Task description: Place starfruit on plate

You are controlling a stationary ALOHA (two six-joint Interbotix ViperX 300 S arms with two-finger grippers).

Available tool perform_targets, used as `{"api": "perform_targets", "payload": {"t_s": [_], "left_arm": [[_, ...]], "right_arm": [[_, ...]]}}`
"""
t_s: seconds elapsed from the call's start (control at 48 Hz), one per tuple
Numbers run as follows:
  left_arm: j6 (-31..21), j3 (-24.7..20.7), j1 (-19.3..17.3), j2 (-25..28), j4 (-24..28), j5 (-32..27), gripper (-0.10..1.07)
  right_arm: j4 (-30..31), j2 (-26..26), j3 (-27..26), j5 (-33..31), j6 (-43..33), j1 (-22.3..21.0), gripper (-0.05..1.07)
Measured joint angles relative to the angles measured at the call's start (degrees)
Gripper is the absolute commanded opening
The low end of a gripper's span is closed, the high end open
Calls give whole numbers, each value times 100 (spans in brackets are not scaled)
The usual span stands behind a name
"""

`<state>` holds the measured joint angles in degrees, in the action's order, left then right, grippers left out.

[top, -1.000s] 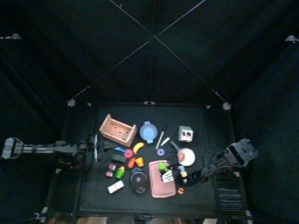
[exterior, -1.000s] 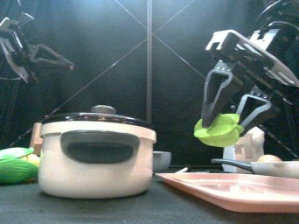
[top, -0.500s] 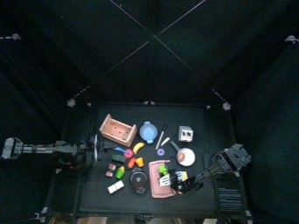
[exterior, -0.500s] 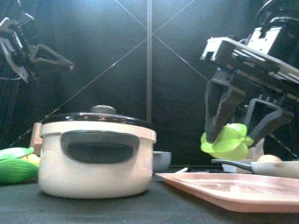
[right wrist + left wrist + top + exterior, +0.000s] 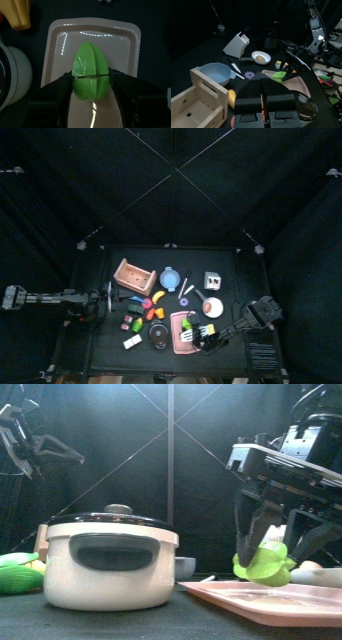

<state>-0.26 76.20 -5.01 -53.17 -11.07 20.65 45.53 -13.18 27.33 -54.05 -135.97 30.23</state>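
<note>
Between the two black jaws of the right gripper sat the starfruit, a ridged yellow-green toy pinched across its middle, the jaws closed only as far as the fruit's width allowed. Directly beneath it, as the right wrist view showed, lay the plate, the long pink tray with rounded corners, its surface bare. From the front, the right gripper held the starfruit just above the plate, and whether the fruit's lowest edge already touched the pink surface could not be told. Beside the plate stood a cream lidded pot, with a green toy just to its left. As a judgement, the carry was done and the fruit was over its target; what remained was the last bit of lowering, opening the jaws and lifting clear. Compared with a second earlier, the gripper and fruit were clearly lower in the front view, having come down from well above the tray to just over it. The left gripper rested at the table's left side, jaws together and empty, unchanged from the earlier frames.
</note>
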Motion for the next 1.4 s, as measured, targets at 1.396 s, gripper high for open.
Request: {"api": "perform_targets", "payload": {"t_s": [1.396], "left_arm": [[0, 0, 0, 0, -9, -9, -2]], "right_arm": [[114, 88, 114, -185, 123, -9, 96]]}}
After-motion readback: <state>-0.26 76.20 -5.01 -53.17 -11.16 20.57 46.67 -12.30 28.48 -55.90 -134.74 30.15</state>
